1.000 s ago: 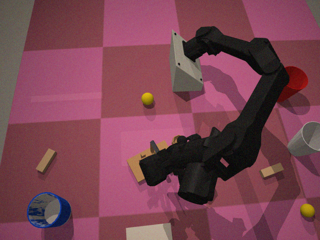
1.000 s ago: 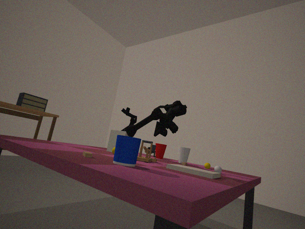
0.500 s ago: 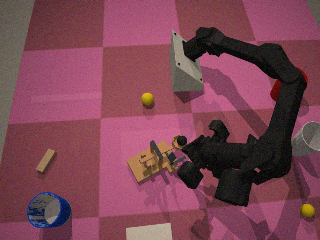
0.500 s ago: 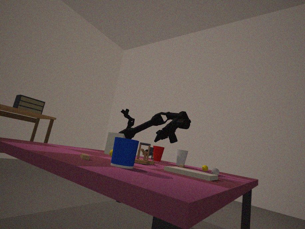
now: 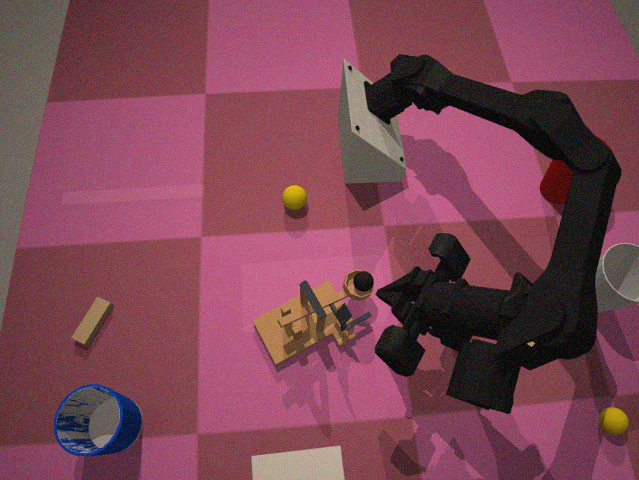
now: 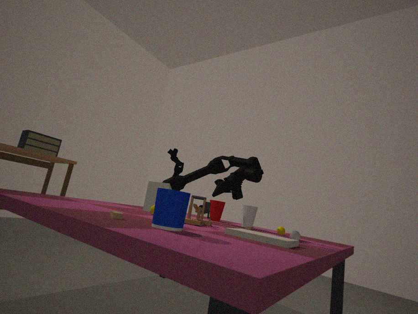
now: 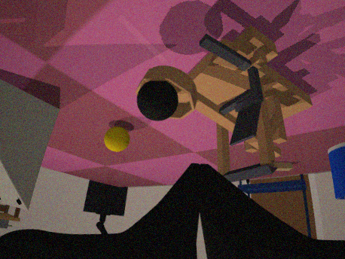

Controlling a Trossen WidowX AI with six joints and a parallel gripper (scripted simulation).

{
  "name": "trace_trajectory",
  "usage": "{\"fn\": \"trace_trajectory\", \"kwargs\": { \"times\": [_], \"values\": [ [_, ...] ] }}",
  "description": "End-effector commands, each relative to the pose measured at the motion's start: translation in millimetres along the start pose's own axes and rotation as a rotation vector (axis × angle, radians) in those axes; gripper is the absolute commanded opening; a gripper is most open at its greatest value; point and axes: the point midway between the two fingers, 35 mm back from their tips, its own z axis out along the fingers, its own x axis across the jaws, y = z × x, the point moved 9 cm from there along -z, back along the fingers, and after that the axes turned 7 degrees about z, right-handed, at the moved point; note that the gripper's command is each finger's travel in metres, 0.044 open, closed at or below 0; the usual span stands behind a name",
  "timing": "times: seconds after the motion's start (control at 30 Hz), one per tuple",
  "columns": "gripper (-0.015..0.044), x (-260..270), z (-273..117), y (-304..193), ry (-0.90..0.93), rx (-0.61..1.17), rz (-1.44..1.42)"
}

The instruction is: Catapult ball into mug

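Observation:
The wooden catapult (image 5: 269, 332) (image 6: 193, 222) (image 7: 218, 88) stands on the table, its arm lowered toward the robot's gripper side. A black ball (image 5: 363, 281) (image 7: 157, 100) sits in the cup at the arm's end. The blue mug (image 5: 130, 423) (image 6: 171, 207) (image 7: 338, 173) stands upright at the lower left in the top view, beyond the catapult's frame end. My gripper (image 5: 379, 293) (image 6: 213, 195) (image 7: 198, 172) is shut, with nothing between its tips. It is in the air above the table, beside the cup end in the top view. Contact with the catapult cannot be seen.
Yellow balls (image 5: 294, 197) (image 5: 613, 421), a wooden block (image 5: 93, 321), a pale slab (image 5: 298, 465) and a white ball (image 6: 294, 235) lie around. A red cup (image 5: 555, 183) (image 6: 216, 210) and a white cup (image 5: 610, 291) (image 6: 249, 215) stand at the right. The arm's grey wedge mount (image 5: 372, 170) is behind.

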Motion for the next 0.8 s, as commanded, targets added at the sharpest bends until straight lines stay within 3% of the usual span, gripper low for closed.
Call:
{"fn": "trace_trajectory", "kwargs": {
  "times": [0.0,0.77],
  "values": [
    [0.0000,0.3,5.3,5.5,0.002,0.003,-0.001],
    [0.0000,1.5,30.7,33.3,-0.001,0.000,-0.002]
  ]
}}
